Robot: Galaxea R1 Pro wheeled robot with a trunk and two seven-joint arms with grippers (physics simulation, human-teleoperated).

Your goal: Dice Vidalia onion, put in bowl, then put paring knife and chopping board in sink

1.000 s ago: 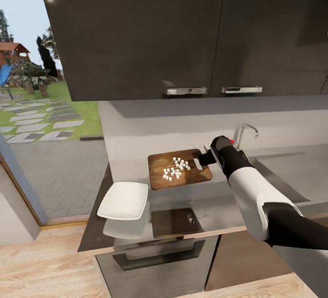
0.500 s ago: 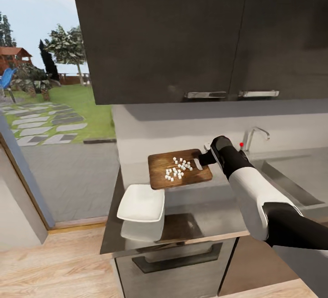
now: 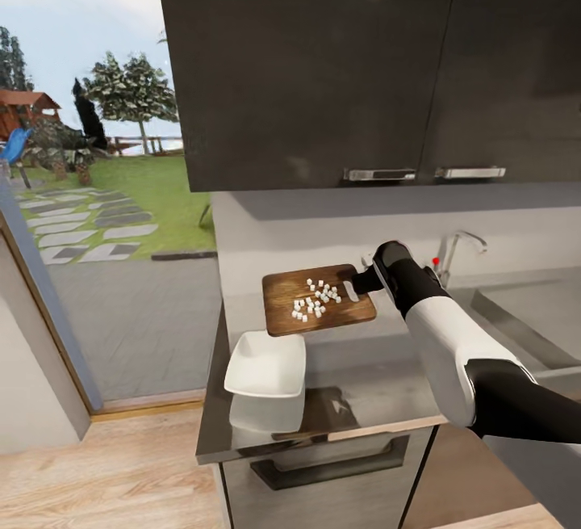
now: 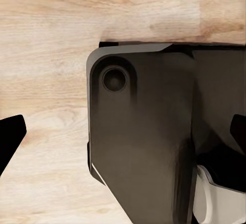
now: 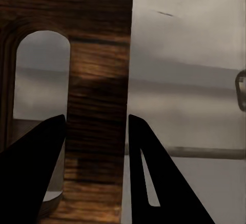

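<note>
Head view: the right hand (image 3: 365, 279) grips the slotted end of the chopping board (image 3: 318, 300), which is held level above the counter (image 3: 379, 375), casting a shadow below it. White diced onion (image 3: 315, 300) lies scattered across the board's middle. The bowl (image 3: 267, 364) sits on the counter near its left end, below and just left of the board's near corner. The sink (image 3: 524, 327) and tap (image 3: 460, 250) lie to the right, behind the arm. Right wrist view: both fingers (image 5: 31, 172) close on the board (image 5: 97, 106) beside its slot. Left wrist view: the left hand (image 4: 123, 142) hangs over wood floor (image 4: 46, 39), fingertips spread wide at either edge, holding nothing
</note>
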